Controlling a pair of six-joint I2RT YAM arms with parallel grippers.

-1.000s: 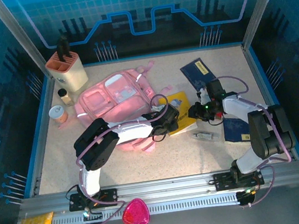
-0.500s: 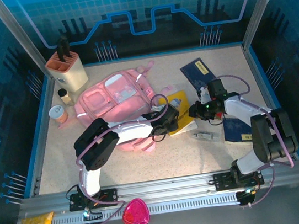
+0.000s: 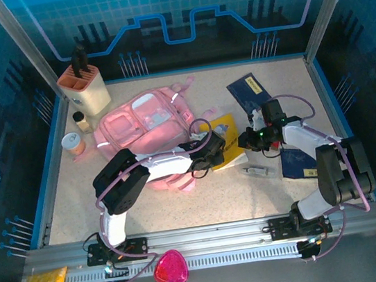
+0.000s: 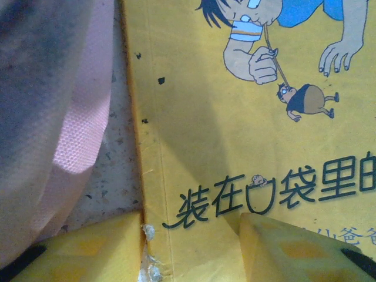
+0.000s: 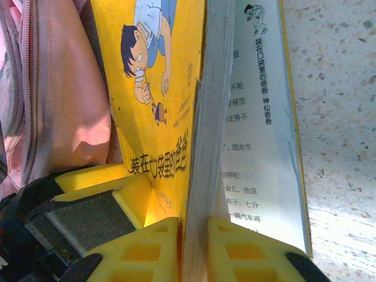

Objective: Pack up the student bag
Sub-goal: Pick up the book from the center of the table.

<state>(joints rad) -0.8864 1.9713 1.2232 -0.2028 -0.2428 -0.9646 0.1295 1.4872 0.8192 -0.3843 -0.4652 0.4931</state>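
Top external view: your student bag [image 3: 145, 122] lies flat on the counter [image 3: 210, 197], off toward 10 o'clock from the middle. The yellow book [image 3: 228, 130] sits right beside it, at the bag's 4 o'clock.

On the right wrist cam, your right tool [image 5: 192, 228] is pinching the book by its page edge, with one finger on the front cover and the other inside, against the open pages.

Your left tool [image 4: 191, 226] is spread, fingers apart at the book's spine corner. Can't tell if they actually press on it. The bag's pink fabric is at 9 o'clock of the book there.
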